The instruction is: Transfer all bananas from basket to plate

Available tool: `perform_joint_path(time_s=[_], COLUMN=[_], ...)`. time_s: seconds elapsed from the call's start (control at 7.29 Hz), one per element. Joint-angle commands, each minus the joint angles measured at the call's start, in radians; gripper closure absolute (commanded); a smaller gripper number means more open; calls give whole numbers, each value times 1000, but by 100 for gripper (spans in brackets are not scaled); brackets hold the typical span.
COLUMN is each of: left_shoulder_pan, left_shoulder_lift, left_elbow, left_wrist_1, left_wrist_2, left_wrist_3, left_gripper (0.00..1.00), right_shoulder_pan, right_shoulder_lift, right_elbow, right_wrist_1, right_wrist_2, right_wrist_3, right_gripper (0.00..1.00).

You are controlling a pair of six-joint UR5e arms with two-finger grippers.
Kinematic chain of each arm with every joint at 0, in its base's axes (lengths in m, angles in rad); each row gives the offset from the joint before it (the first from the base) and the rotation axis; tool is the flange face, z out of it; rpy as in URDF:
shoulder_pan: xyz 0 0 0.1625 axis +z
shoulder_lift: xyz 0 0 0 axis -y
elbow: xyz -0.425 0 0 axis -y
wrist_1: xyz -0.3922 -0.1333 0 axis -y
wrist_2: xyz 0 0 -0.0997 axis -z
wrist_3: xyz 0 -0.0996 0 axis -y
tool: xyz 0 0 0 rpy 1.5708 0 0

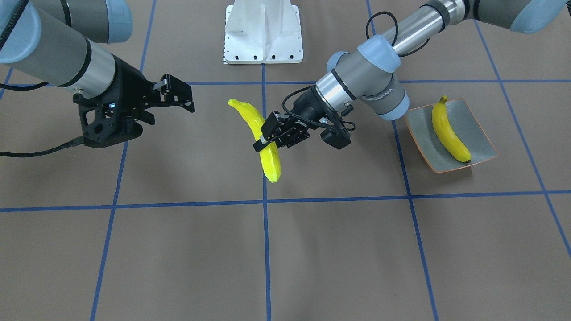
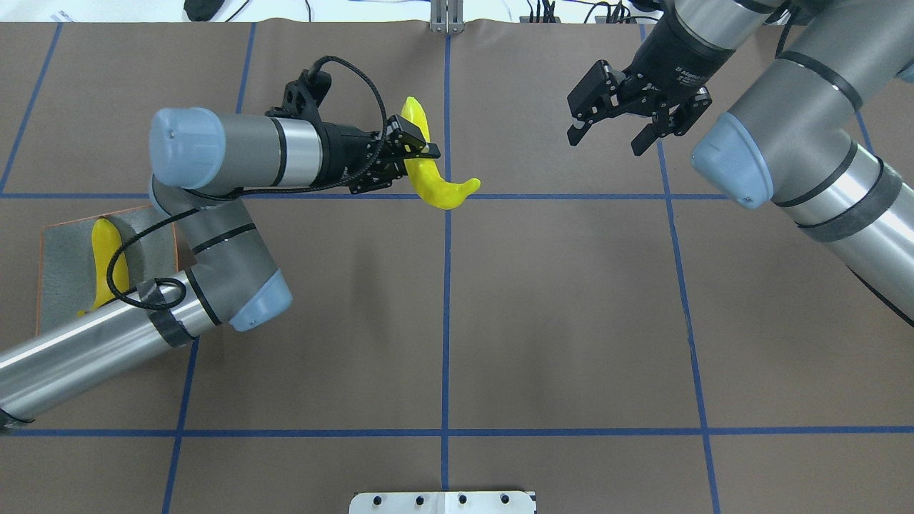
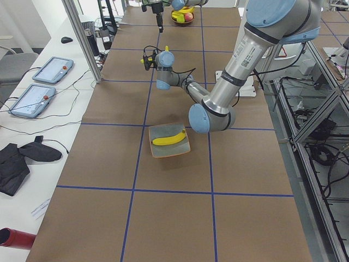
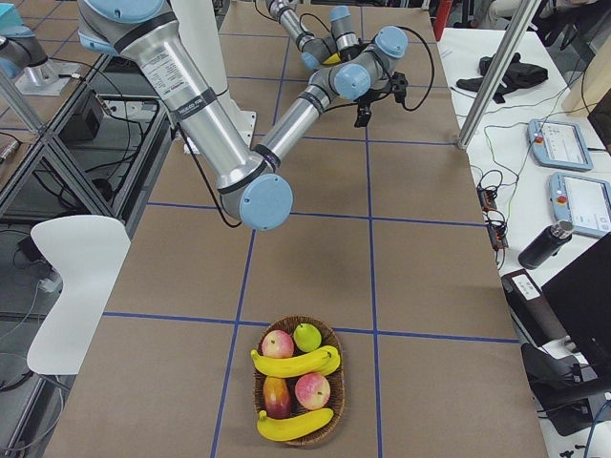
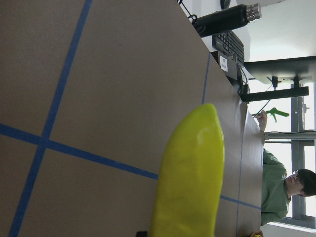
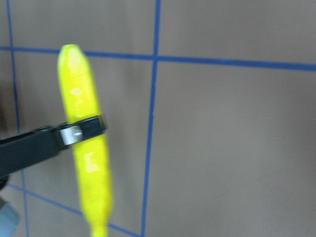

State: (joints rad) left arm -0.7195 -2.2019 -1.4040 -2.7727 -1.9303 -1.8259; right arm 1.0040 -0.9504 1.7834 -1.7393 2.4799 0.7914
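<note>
My left gripper is shut on a pale yellow banana and holds it above the middle of the table; the same banana shows in the overhead view and fills the left wrist view. A deeper yellow banana lies in the grey-green plate beside the left arm. My right gripper hangs open and empty, apart from the held banana. The basket sits at the table's right end with three bananas among other fruit.
The white robot base stands at the table's back edge. Apples and a green fruit share the basket. A side bench with tablets runs along the operators' side, where a person sits.
</note>
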Motion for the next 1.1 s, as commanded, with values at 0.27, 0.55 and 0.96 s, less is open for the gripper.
perform_joint_path(time_s=[0.27, 0.55, 0.96], left_shoulder_pan=[-234, -286, -339], left_shoulder_lift=[225, 336, 486], left_elbow=[-49, -50, -101], left_wrist_1=[7, 5, 2], left_wrist_2=[-154, -229, -299], left_wrist_3=[144, 287, 367], left_gripper=[100, 100, 100], right_shoulder_pan=[34, 54, 67], right_shoulder_lift=[-48, -73, -83], right_elbow=[-76, -102, -121], right_wrist_1=[-8, -6, -6], right_wrist_2=[-248, -250, -250], right_wrist_3=[-194, -256, -267], right_gripper=[0, 0, 0])
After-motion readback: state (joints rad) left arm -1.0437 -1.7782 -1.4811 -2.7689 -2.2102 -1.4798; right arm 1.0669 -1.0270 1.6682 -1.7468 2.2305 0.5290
